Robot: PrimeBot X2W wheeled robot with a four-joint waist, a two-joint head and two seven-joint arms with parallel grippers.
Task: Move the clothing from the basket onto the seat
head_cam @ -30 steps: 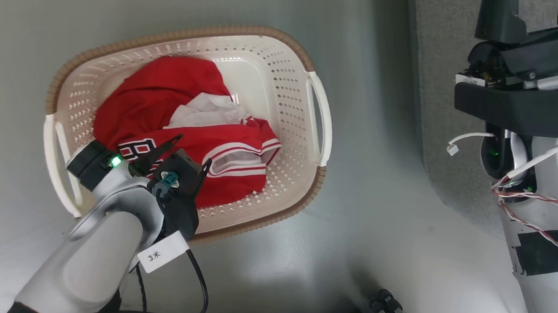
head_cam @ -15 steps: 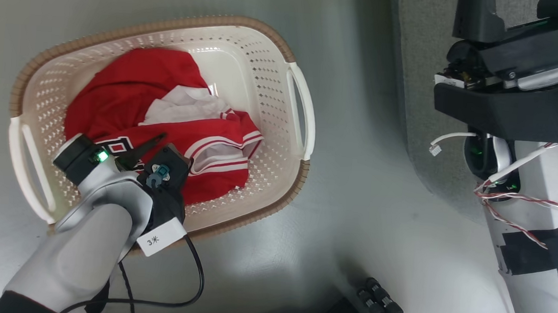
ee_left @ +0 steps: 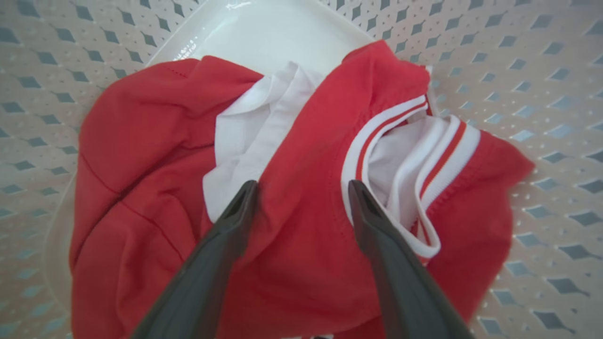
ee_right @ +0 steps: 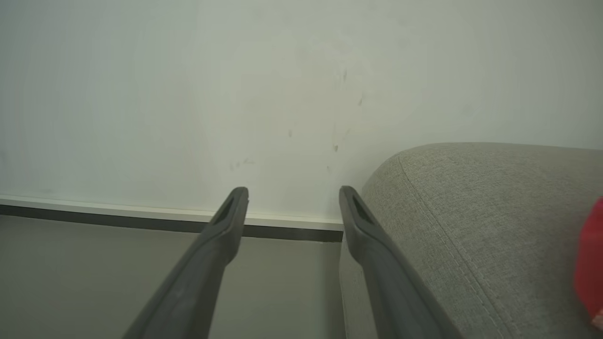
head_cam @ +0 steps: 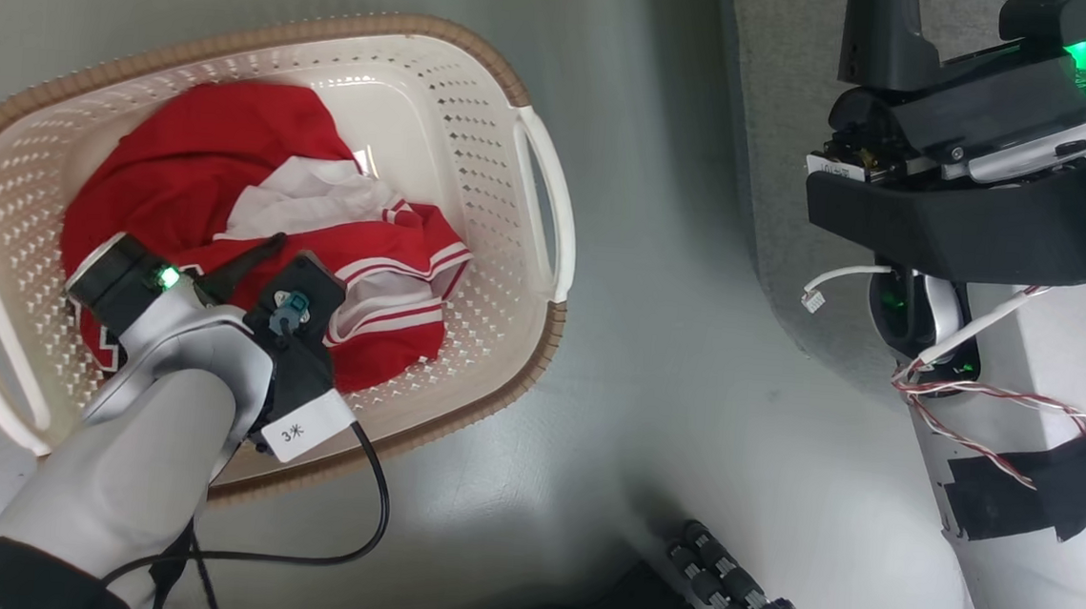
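Shifted since a second ago: the whole head view slid sideways (camera turn, not the things); the left gripper (ee_left: 301, 188) keeps its place over the basket (head_cam: 479, 128). Clothing (head_cam: 200, 147): red pieces with white trim and one white piece, heaped inside the basket. Left gripper: fingers spread, grasping nothing, tips either side of a red fold beside the striped trim. Right gripper (ee_right: 292, 193): spread, empty, well apart from the basket, beside the seat (ee_right: 471, 212).

Our head camera looks steeply down on the basket (head_cam: 479, 333). Our left wrist camera hangs close inside it, sharing the clothing (ee_left: 301, 249). Our right wrist camera faces away, toward seat (ee_right: 471, 212) and wall (ee_right: 282, 94).
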